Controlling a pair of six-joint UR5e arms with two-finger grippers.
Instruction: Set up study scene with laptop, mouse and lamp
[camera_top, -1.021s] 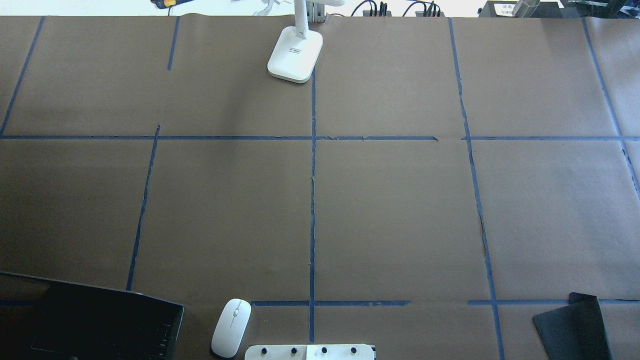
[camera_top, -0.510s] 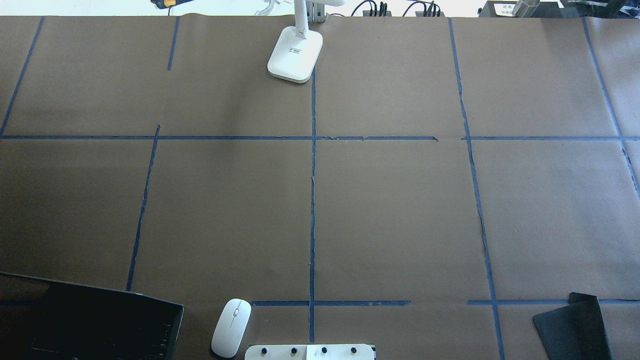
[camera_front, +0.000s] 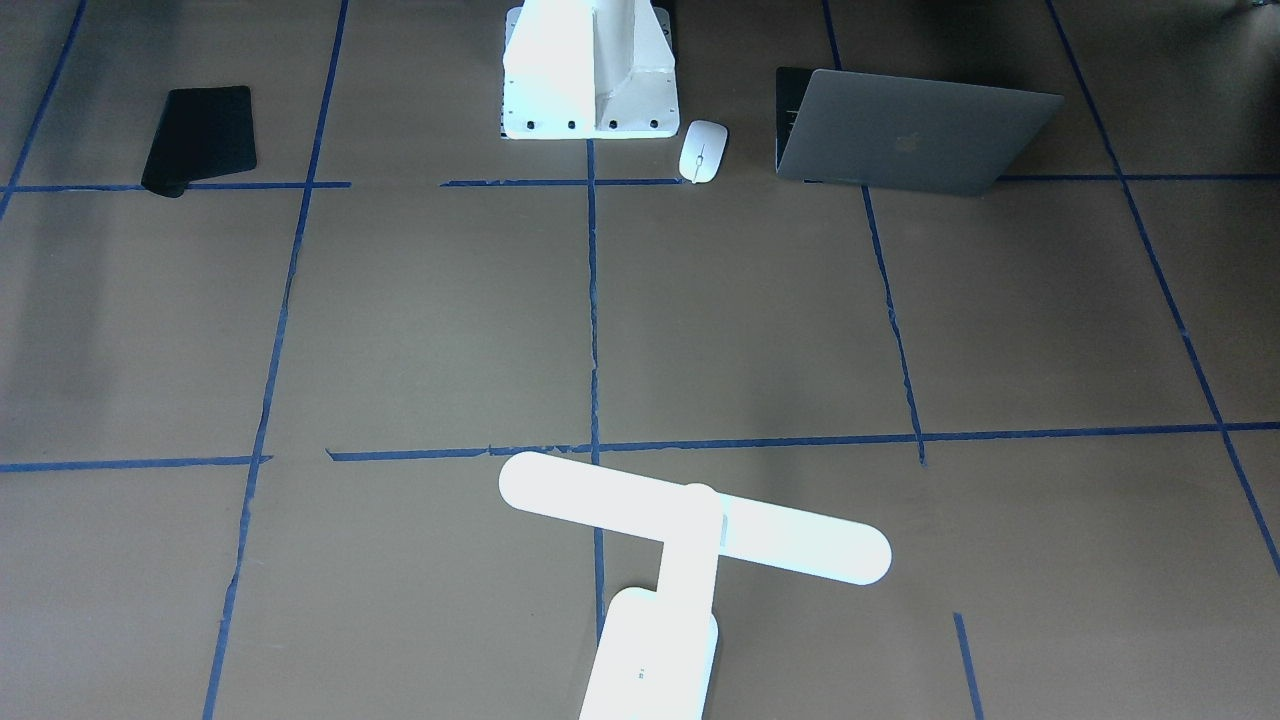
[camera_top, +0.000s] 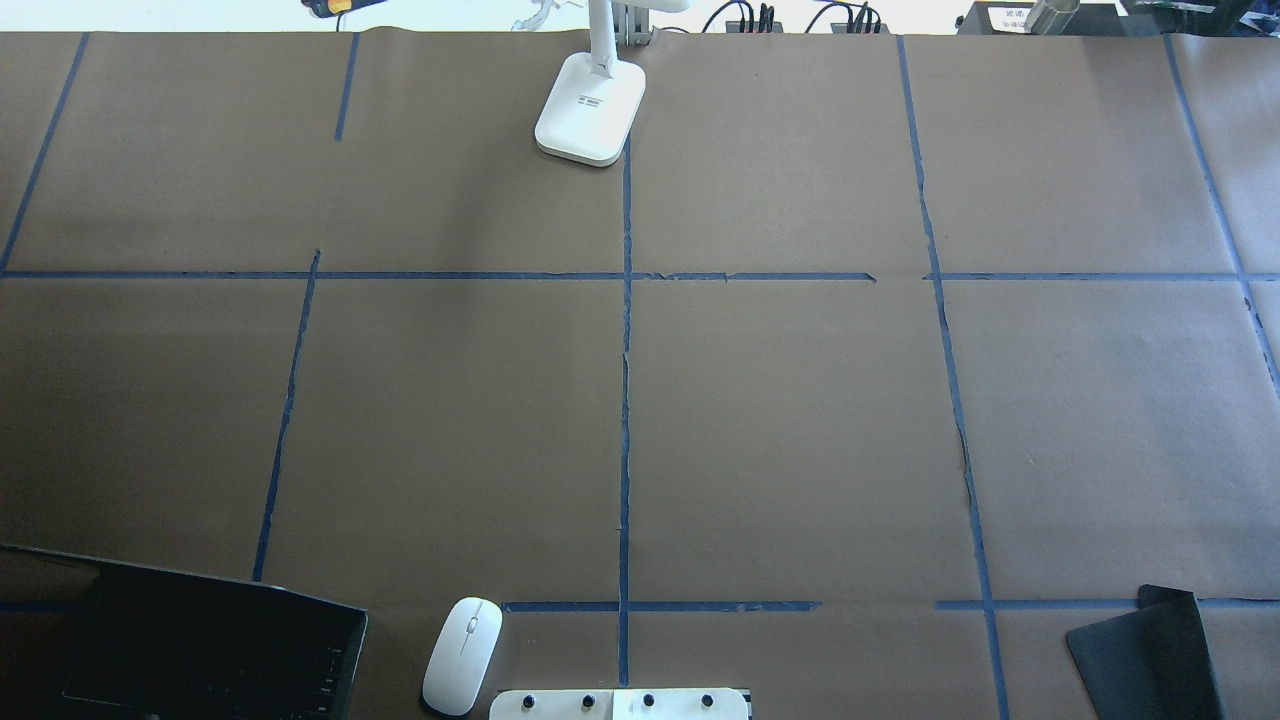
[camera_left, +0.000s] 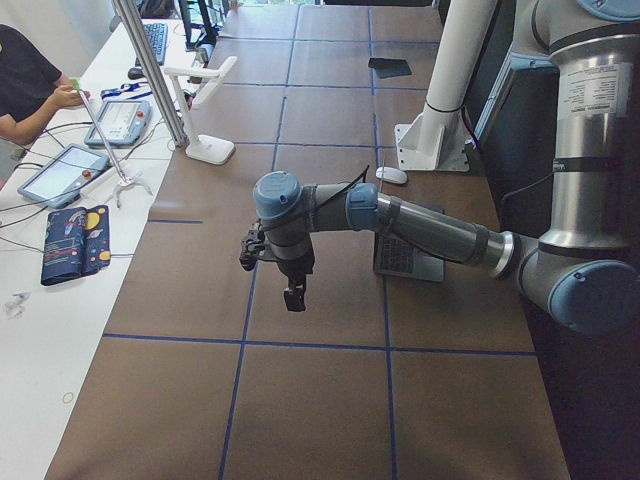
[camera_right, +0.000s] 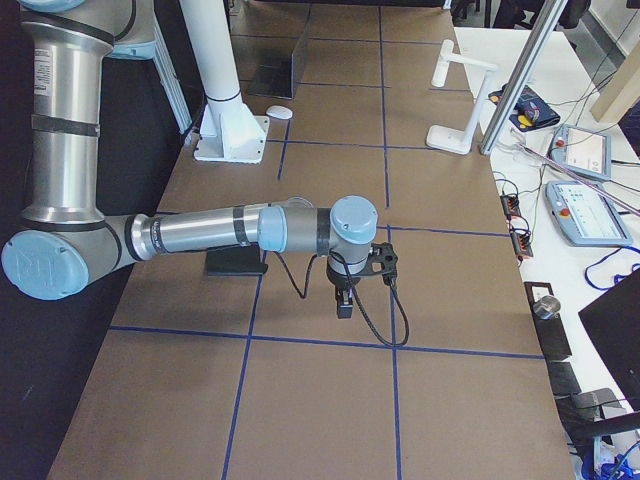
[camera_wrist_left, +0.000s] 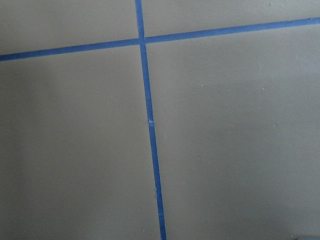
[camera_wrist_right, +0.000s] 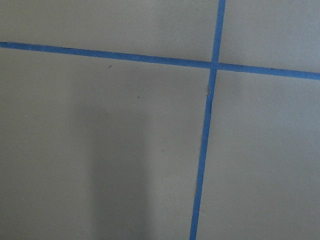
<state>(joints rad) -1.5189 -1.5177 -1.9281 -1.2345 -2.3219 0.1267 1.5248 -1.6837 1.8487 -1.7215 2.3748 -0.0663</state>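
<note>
The grey laptop (camera_front: 915, 135) stands open at the robot's near left edge, its dark keyboard in the overhead view (camera_top: 210, 650). The white mouse (camera_front: 703, 151) lies between it and the pedestal; it also shows overhead (camera_top: 462, 655). The white lamp (camera_front: 690, 515) stands at the far middle edge, its base (camera_top: 590, 108) on the centre tape line. My left gripper (camera_left: 293, 296) hangs over bare paper towards the table's left end. My right gripper (camera_right: 343, 305) hangs likewise at the right end. Both show only in side views, so I cannot tell whether they are open or shut.
A black mat (camera_front: 200, 138) lies at the robot's near right, also overhead (camera_top: 1150, 650). The white bolted pedestal (camera_front: 588, 70) stands at the near middle. Blue tape lines divide the brown paper. Operators' tablets and cables lie beyond the far edge (camera_right: 585, 215).
</note>
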